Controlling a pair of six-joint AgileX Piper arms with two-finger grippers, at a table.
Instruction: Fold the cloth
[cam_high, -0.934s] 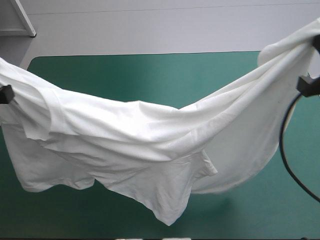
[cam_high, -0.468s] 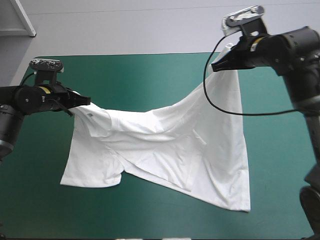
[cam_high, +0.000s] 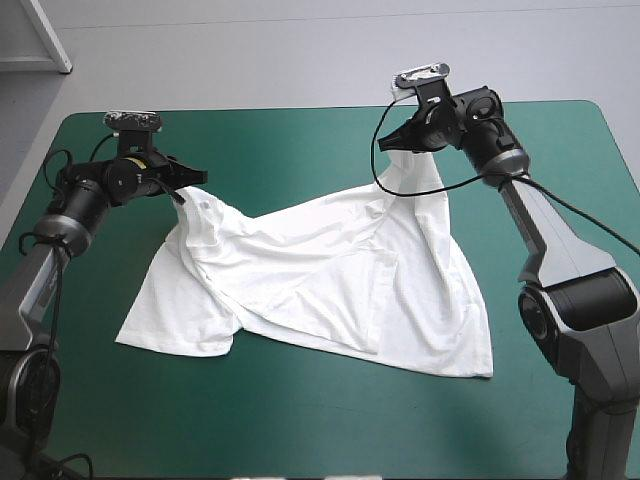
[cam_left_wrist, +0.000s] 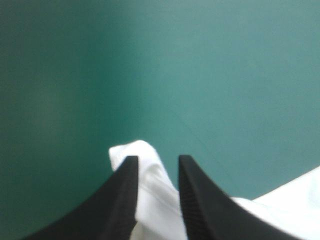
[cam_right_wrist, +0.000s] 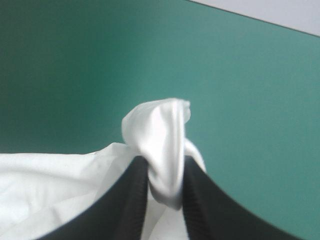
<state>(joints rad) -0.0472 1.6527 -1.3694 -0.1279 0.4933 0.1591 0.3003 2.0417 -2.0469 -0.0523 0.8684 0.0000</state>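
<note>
Letting go of a fold of the white T-shirt (cam_left_wrist: 155, 205), the left gripper (cam_left_wrist: 156, 159) had its two black fingers partly open and opening, with only cloth between them. A small lobe of fabric stood out just beyond the fingertips. In the high view the left gripper (cam_high: 192, 180) was releasing a raised part of the garment toward the table's left side, above the teal-green cover (cam_high: 300, 140). The right gripper (cam_right_wrist: 166, 161) was likewise opening around a bunched knot of cloth that bulged past its tips. From above, the right gripper (cam_high: 388, 143) was releasing its part toward the far edge. Between the two grippers the T-shirt (cam_high: 330, 280) sagged down onto the cover. Its remainder lay spread and wrinkled across the table's middle, with a short sleeve (cam_high: 180, 330) toward the near left and one corner toward the near right.
</note>
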